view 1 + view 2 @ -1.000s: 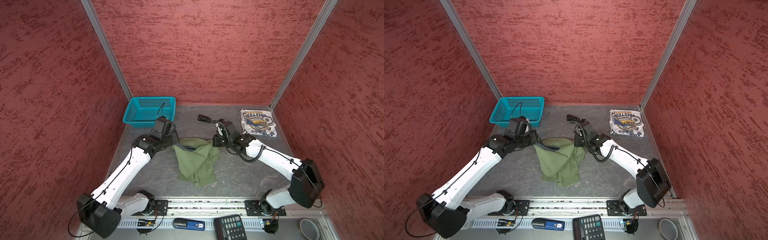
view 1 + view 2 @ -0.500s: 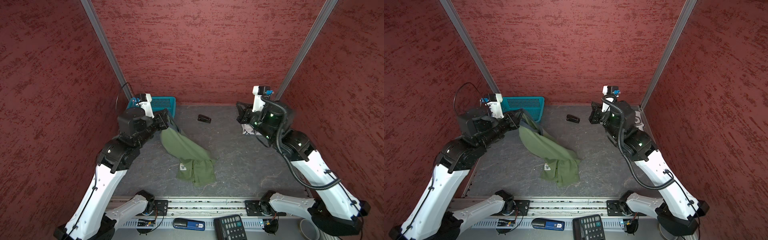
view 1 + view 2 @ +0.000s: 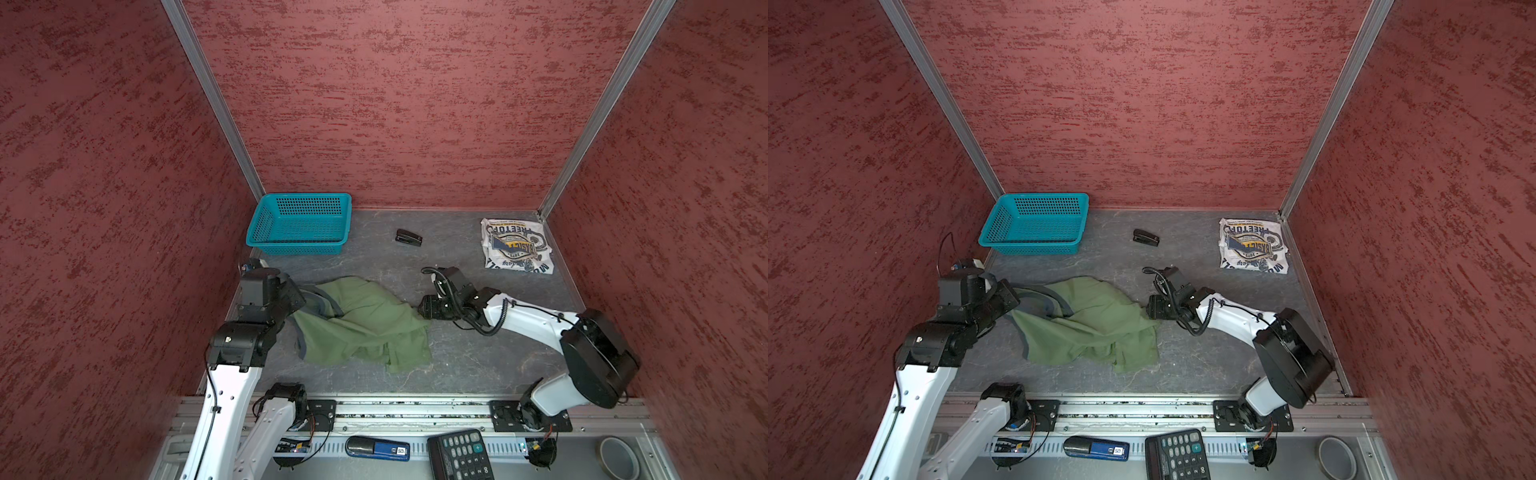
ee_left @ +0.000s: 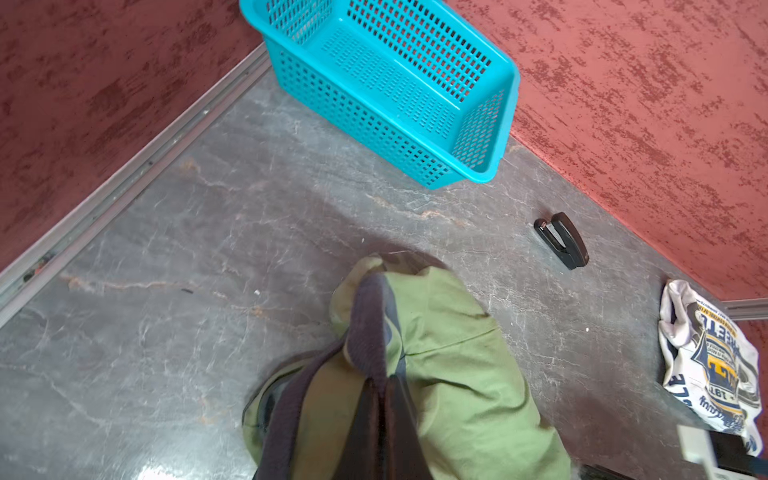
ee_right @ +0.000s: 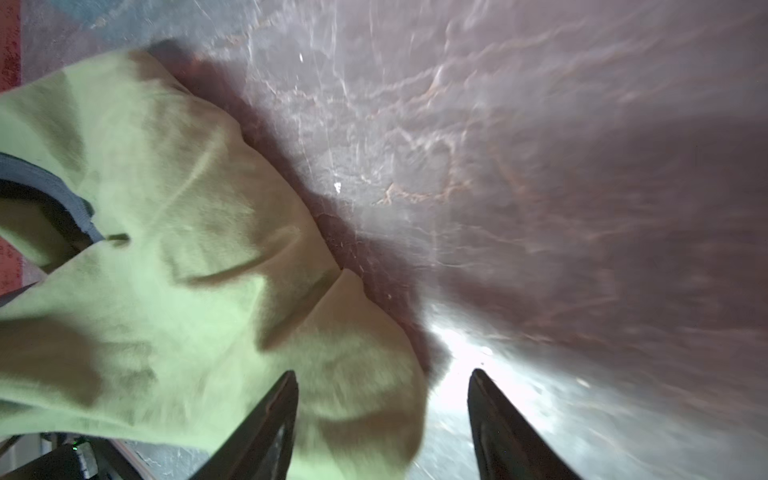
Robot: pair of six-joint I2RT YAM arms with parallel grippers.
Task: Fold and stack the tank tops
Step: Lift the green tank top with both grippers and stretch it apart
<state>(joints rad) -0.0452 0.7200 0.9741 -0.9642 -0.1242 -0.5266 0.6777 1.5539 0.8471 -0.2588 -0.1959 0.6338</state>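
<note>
The olive green tank top (image 3: 361,328) (image 3: 1092,328) lies crumpled in the middle of the grey table, in both top views. My left gripper (image 3: 303,300) (image 4: 380,386) is at its left end, shut on the dark grey-blue trim (image 4: 368,328). My right gripper (image 3: 419,309) (image 5: 384,374) is low at the cloth's right edge. It is open, and a green corner (image 5: 361,399) lies between its fingers. The white tank top (image 3: 517,246) (image 3: 1254,246) lies folded at the back right corner with its blue-and-yellow emblem facing up.
A teal basket (image 3: 299,224) (image 4: 386,79) stands at the back left. A small black stapler (image 3: 408,238) (image 4: 563,245) lies at the back middle. Below the front rail are a blue stapler (image 3: 376,449), a calculator (image 3: 459,457) and a tape roll (image 3: 617,457).
Half a second ago both arms were raised, with the green top hanging from the left gripper. Now only the right one is low, the top lies wider on the table, and the right gripper has opened.
</note>
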